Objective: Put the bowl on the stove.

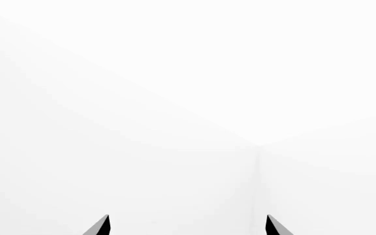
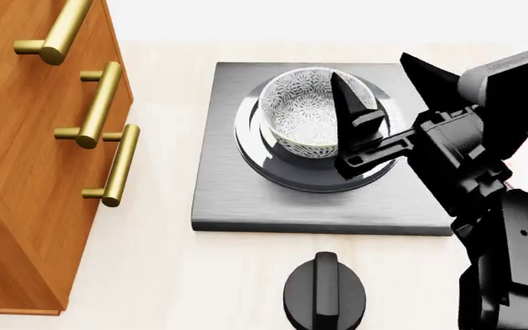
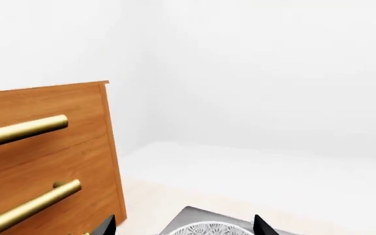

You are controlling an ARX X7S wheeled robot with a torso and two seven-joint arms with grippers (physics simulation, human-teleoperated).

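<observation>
Black knob nearest; beyond it the bowl sits on the stove burner, placement apparently done, right gripper spread over its rim, retreat remaining.

The bowl sits on the stove, knob in front.

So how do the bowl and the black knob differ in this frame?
The bowl is white with a fine grey-blue floral pattern; the knob is plain black. The bowl is deep and hollow, while the knob is a flat disc with a raised ridge across it. The bowl sits on the stove burner; the knob lies on the table, apart from the slab. Both are round.
</observation>
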